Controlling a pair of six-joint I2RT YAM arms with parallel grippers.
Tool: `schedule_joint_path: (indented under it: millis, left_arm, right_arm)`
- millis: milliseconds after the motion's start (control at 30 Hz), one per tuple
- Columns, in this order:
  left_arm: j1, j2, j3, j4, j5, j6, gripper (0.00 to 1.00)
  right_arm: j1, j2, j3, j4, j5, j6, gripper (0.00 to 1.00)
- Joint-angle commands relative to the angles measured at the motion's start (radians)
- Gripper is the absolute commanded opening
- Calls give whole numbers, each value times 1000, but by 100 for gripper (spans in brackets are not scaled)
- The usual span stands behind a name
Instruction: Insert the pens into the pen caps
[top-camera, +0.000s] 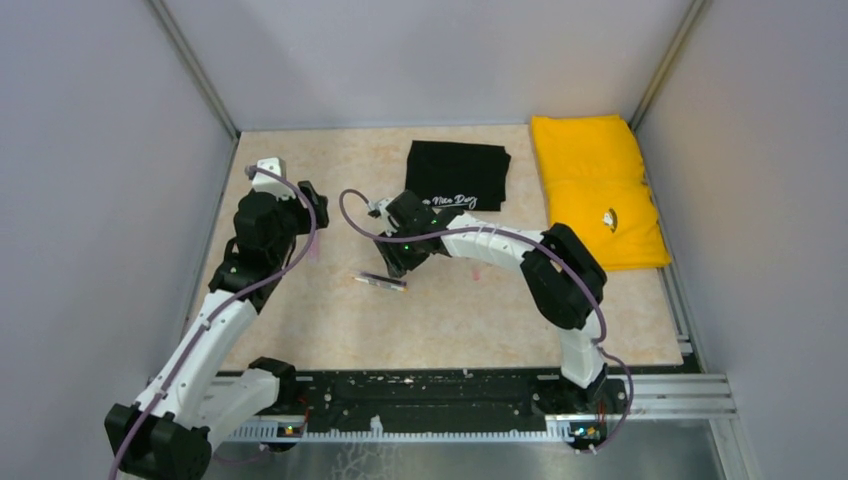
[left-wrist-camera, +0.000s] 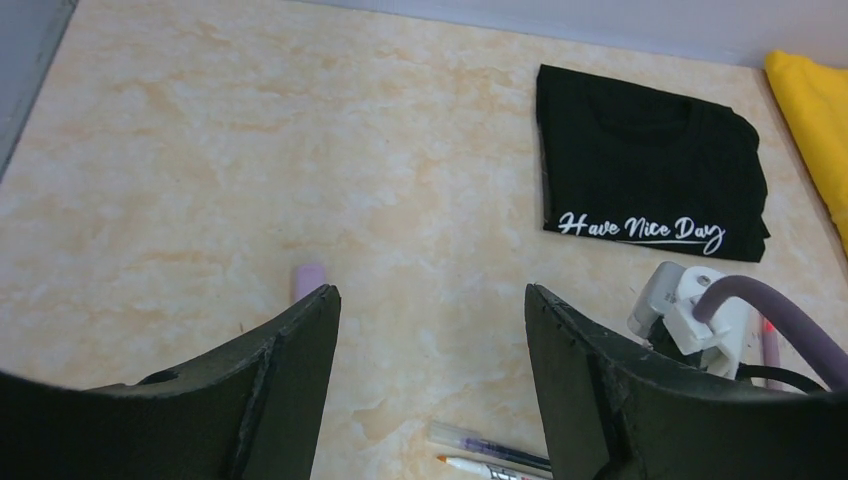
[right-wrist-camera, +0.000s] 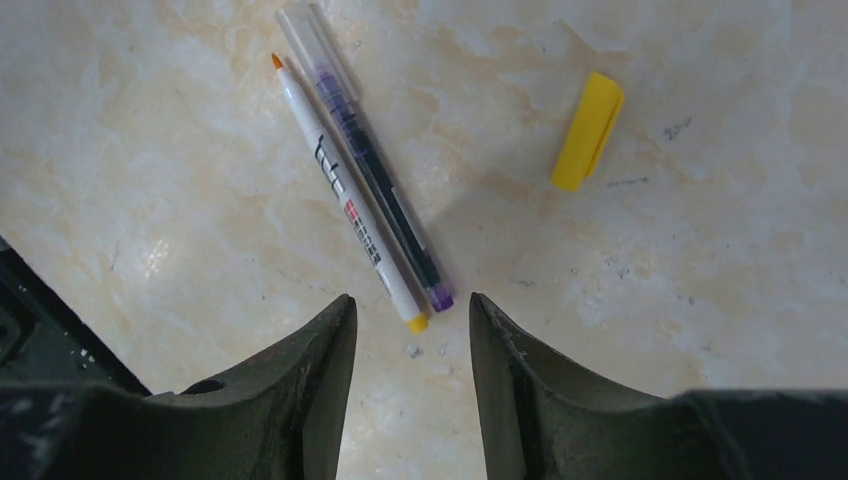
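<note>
Two pens lie side by side on the table. One is a white pen with black print, a bare orange tip and a yellow end. The other is a dark purple pen wearing a clear cap. Both also show in the overhead view as the pens and in the left wrist view as the pens. A yellow pen cap lies loose to their right. My right gripper hovers open just short of the pens' rear ends, holding nothing. My left gripper is open and empty, with a small pale pink piece beside its left finger.
A folded black shirt with white lettering lies at the back middle, and a folded yellow cloth at the back right. Grey walls close in both sides and the back. The right arm's wrist sits close to my left gripper's right finger.
</note>
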Motion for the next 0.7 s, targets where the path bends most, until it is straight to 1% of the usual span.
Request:
schedule_joint_path:
  millis: [0, 100, 333, 667]
  left_arm:
    - [1, -75, -46, 59, -99, 13, 74]
    - [1, -87, -52, 59, -113, 11, 74]
    - [1, -87, -53, 63, -125, 12, 74]
    - [1, -72, -47, 61, -104, 14, 74]
  right_arm:
    - [-2, 52, 83, 17, 3, -40, 45]
    - [-3, 83, 104, 22, 35, -35, 43]
    - [-3, 147, 158, -6, 48, -53, 39]
    - [-2, 167, 160, -9, -39, -83, 40]
